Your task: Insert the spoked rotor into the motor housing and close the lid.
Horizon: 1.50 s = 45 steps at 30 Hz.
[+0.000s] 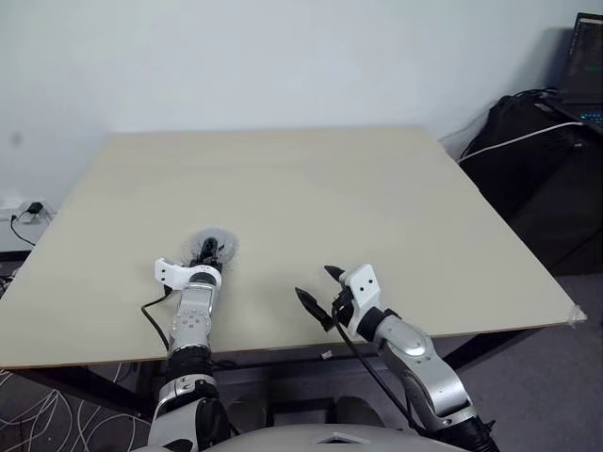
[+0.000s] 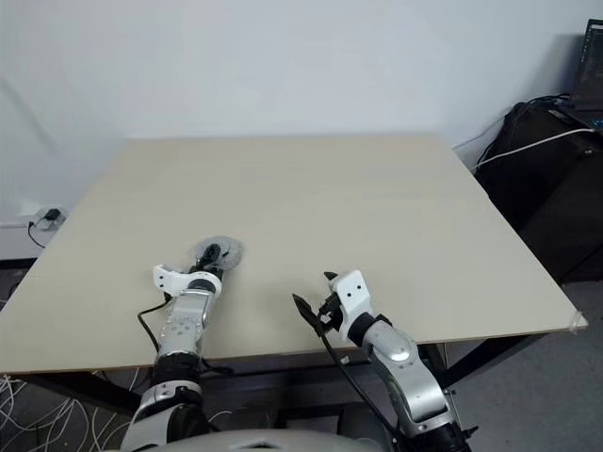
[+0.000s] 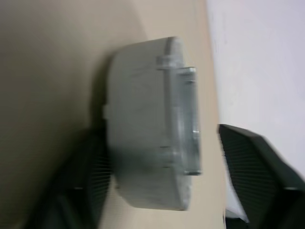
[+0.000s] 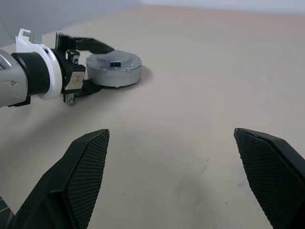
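A round silver-grey puck lies flat on the tan table, at the near left. Its top face is the lid, with a raised grey disc at its centre. The motor housing's windings and the spoked rotor are hidden. My left gripper straddles the puck, one black finger on each side. In the left wrist view the puck has a gap between it and one finger, so the gripper is open. My right gripper hovers open and empty near the table's front edge, to the right of the puck.
The table's front edge runs just below both hands. Black bags and a white cable stand off the table's right side, with a laptop above them. Cables and a wall socket sit to the left.
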Motion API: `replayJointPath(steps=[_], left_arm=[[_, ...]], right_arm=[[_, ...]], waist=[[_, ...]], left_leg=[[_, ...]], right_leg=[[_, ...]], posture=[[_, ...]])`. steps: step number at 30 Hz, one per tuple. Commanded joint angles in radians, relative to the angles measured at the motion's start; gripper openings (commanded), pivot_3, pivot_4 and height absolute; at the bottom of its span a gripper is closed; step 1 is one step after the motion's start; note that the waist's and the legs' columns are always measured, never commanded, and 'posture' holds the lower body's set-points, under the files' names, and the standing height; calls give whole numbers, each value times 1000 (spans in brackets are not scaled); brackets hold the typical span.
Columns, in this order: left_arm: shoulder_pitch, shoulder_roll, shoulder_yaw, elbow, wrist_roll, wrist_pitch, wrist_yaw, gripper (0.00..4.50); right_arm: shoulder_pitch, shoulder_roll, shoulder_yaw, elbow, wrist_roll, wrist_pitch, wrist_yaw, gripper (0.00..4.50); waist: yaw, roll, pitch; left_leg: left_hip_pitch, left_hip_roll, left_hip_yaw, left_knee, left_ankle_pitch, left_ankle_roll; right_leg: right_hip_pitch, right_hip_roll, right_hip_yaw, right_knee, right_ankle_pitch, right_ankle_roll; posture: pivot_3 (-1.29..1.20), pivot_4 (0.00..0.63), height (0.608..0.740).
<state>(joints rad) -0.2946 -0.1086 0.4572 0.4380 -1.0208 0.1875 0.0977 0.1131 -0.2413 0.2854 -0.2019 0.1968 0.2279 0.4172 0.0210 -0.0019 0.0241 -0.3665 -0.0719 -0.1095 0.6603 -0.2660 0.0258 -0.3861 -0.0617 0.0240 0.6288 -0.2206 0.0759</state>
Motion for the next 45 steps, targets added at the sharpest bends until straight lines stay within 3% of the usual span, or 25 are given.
replayJointPath(steps=[1,6,10,14,18,24,29,37,45], left_arm=[[104,-95,-44,-121,57,41,101,4467],[245,-137,-106,-273,40,155,189,4467],[351,-148,-147,-388,1,229,249,4467],[404,-120,-172,-478,-38,273,296,4467],[467,-22,-283,-599,42,305,195,4467],[568,186,-494,-665,458,120,-31,4467],[612,209,-569,-605,700,-117,-101,4467],[664,190,-566,-538,921,-419,-100,4467],[709,183,-573,-538,983,-541,-137,4467]], right_arm=[[-12,6,-22,-13,-4,-14,3,4500],[-9,14,-25,-19,-2,-10,2,4500],[-12,13,-26,-22,3,-2,12,4500],[-4,10,-38,-27,21,34,19,4500],[12,25,-61,-33,47,52,15,4500],[49,37,-71,13,-44,-96,-41,4500],[64,56,-86,61,-148,-258,-132,4500],[163,99,-144,50,-214,-374,-260,4500],[247,125,-163,9,-174,-386,-260,4500]], waist=[[-5,0,0],[-12,1,-1],[-19,10,-9],[-18,11,-11],[-14,12,-10],[-4,13,-7],[-5,15,-3],[4,14,-3],[4,15,-3]], left_leg=[[1,1,0,0,0,0],[5,5,2,-3,-1,0],[9,6,5,-5,-5,1],[10,7,5,-5,-6,1],[9,6,6,-5,-7,-1],[9,6,6,-5,-9,-5],[8,7,7,-5,-9,-5],[5,8,7,-8,-9,-6],[4,9,7,-9,-9,-6]], right_leg=[[1,0,0,0,-1,1],[3,0,1,0,-5,-3],[5,0,2,0,-7,-3],[5,0,2,0,-11,-5],[5,0,2,0,-11,-5],[5,0,2,0,-12,-5],[4,-1,2,0,-12,-5],[-2,-1,2,0,-13,-7],[-3,-1,2,0,-14,-7]], posture=[[0,0,740],[0,0,740],[0,0,740],[0,0,740],[0,0,740],[0,0,740],[0,0,740],[0,0,740],[0,0,740]])
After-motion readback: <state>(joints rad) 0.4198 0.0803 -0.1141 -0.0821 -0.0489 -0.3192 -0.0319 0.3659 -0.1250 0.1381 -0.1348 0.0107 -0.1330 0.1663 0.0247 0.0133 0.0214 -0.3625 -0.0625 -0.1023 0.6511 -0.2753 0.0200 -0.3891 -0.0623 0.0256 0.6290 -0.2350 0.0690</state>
